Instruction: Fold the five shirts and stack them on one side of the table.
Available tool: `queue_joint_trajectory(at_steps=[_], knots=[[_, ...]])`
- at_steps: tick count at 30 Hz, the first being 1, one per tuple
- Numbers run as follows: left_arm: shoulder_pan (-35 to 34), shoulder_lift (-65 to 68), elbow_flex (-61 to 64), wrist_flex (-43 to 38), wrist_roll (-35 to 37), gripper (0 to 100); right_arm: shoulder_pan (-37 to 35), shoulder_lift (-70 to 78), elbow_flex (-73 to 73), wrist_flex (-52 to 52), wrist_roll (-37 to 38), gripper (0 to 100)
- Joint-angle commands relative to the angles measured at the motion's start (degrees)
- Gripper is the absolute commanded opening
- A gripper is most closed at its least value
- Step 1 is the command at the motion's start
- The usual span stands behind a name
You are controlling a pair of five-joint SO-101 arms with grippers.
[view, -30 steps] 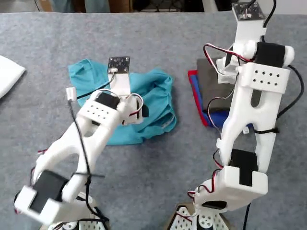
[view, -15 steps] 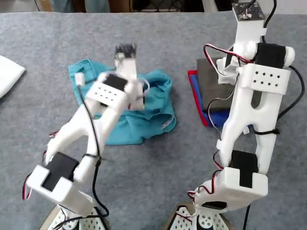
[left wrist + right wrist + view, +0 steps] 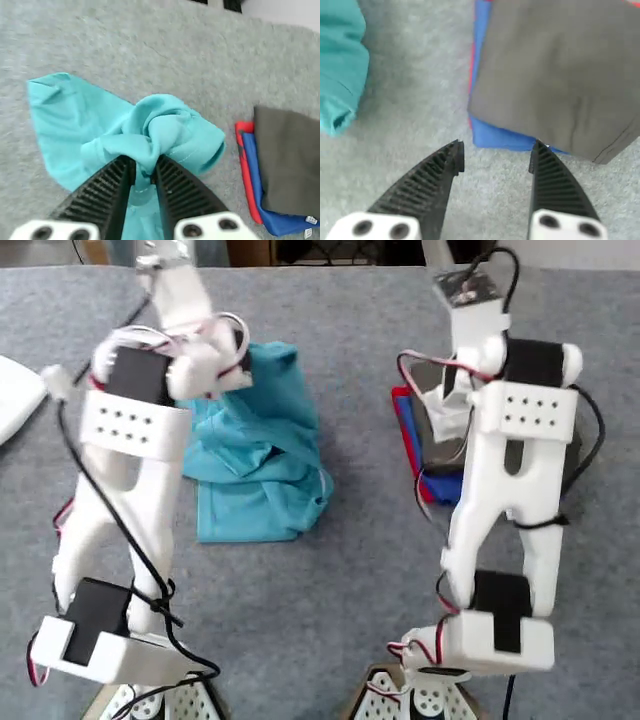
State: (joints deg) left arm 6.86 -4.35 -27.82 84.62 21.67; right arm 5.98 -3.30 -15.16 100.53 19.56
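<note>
On the counter (image 3: 350, 570), the stack (image 3: 545, 75) holds three shirts; the left end effector (image 3: 142, 162) clenches the unfolded teal shirt (image 3: 260, 460), and the right end effector (image 3: 497, 147) stands released.

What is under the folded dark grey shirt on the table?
Under the folded dark grey shirt lies a folded blue shirt, with the thin edge of a red shirt beneath it. Their middles are covered, so any further layer cannot be seen.

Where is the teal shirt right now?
The teal shirt lies left of centre in the high view, pinched by the left gripper; the folded stack sits to its right.
</note>
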Motion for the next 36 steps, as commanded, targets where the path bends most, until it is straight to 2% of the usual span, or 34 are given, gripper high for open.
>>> queue_joint_trajectory(at_steps=[1, 5, 9, 13, 19, 22, 27, 31, 33, 36], knots=[[-5.76, -2.90, -10.42, 7.38, -0.18, 3, -3.25, -6.90, 5.23, 0.35, 4.13, 22.2], [-16.66, -2.90, -14.90, 14.86, -0.44, 3, -10.99, -10.33, 14.02, -0.18, 6.51, 22.2], [-29.67, -2.90, -15.25, 15.56, -0.53, 3, -18.90, -11.47, 19.38, -2.55, 6.42, 22.2], [-39.25, -2.81, -18.24, 13.01, -0.62, 3, -23.91, -11.38, 19.74, -3.96, 6.42, 22.2], [-50.59, -2.46, -31.69, 2.29, -0.62, 3, -24.88, -11.47, 18.24, -4.84, 6.42, 22.2], [-52.88, -2.46, -38.29, -5.54, -1.58, 3, -24.70, -11.56, 16.40, -4.57, 6.42, 22.2], [-52.97, -2.90, -46.81, -20.04, -6.51, 3, -24.70, -11.56, 13.85, -4.57, 6.42, 22.2], [-53.05, -2.90, -49.36, -32.26, -8.26, 3, -24.62, -11.56, 12.53, -4.57, 6.42, 22.2], [-51.91, -2.99, -49.80, -33.14, -8.79, 3, -24.62, -11.56, 12.35, -4.57, 6.42, 22.2], [-43.03, -2.55, -49.19, -27.25, -10.81, 3, -24.62, -11.56, 12.35, -4.57, 6.42, 22.2]])
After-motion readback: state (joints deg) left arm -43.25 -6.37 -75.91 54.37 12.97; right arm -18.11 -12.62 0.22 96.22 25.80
